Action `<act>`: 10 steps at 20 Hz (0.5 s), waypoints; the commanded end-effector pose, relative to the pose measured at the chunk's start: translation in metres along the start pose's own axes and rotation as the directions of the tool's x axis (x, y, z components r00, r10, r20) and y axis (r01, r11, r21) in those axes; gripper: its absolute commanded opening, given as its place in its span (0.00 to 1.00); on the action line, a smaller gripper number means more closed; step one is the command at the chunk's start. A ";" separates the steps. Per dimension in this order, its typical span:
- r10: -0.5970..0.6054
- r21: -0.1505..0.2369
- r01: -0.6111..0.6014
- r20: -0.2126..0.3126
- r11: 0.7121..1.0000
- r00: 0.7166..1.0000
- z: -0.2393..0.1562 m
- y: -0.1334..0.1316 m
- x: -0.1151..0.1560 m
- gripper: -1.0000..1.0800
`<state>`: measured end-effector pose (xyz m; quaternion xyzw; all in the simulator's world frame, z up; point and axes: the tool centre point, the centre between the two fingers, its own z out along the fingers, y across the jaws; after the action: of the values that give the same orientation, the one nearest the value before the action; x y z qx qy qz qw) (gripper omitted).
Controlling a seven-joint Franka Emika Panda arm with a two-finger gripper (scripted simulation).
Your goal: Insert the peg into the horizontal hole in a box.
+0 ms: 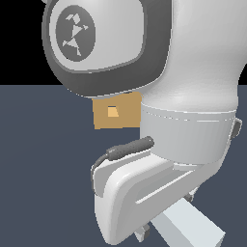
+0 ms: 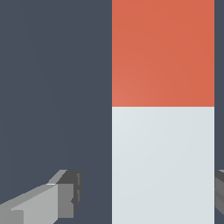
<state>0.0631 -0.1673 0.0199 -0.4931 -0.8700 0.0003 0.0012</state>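
The peg (image 2: 162, 131) runs down the right half of the wrist view, with its red-orange end (image 2: 162, 52) and its pale grey-white part lying on the dark floor. In the exterior view only its pale part (image 1: 190, 226) shows, under the hand. My gripper (image 2: 148, 192) is open and straddles the pale part; one finger (image 2: 61, 197) stands clear of the peg, and the other (image 2: 220, 192) is close beside its edge. The tan box (image 1: 125, 116) stands behind the arm in the exterior view, partly hidden, with its lighter square hole (image 1: 112, 112) facing the camera.
The white arm and wrist (image 1: 188, 96) fill most of the exterior view and hide part of the box and the floor. The dark grey-blue floor (image 1: 43, 169) stretches around the peg and the box.
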 end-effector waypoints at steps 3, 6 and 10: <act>0.000 -0.002 0.000 0.002 1.000 1.000 -0.001 0.001 -0.001 0.00; 0.000 -0.002 0.000 0.002 1.000 1.000 -0.001 0.001 -0.001 0.00; 0.000 -0.002 0.000 0.002 1.000 1.000 -0.001 0.001 -0.001 0.00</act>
<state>0.0642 -0.1674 0.0204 -0.4931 -0.8700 0.0001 0.0005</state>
